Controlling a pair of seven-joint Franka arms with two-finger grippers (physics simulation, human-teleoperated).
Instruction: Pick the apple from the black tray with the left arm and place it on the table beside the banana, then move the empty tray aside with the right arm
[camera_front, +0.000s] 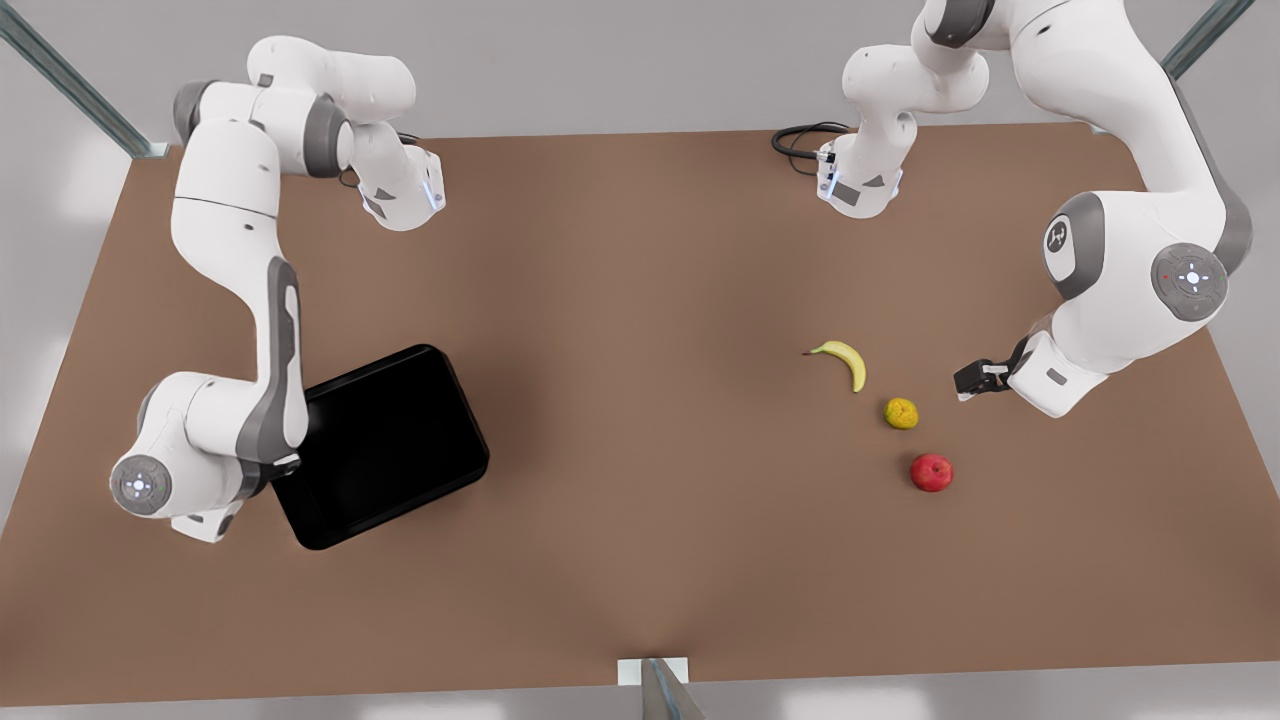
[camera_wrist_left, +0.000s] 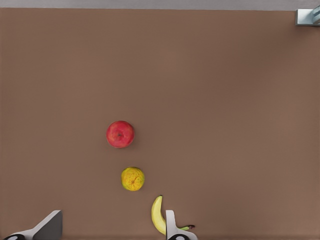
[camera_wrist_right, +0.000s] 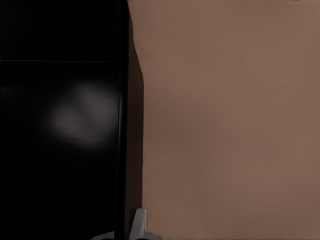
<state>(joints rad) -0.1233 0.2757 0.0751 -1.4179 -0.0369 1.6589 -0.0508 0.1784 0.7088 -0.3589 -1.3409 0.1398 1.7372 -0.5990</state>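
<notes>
Red apple (camera_front: 931, 472) on brown desk (camera_front: 640, 500) near banana (camera_front: 845, 362); left hand (camera_front: 975, 380) spread wide, empty, above; right hand (camera_wrist_right: 131, 231) at tray (camera_front: 385, 445) rim, grip unclear.

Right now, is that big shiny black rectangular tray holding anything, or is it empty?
Empty. The glossy black rectangular tray shows only bare dark surface, and the small round red apple lies on the brown table beside the orange-yellow fruit.

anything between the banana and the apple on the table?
Yes: a round yellow-orange fruit sits on the table between the banana and the apple, touching neither. The front view and the left wrist view both show it.
</notes>
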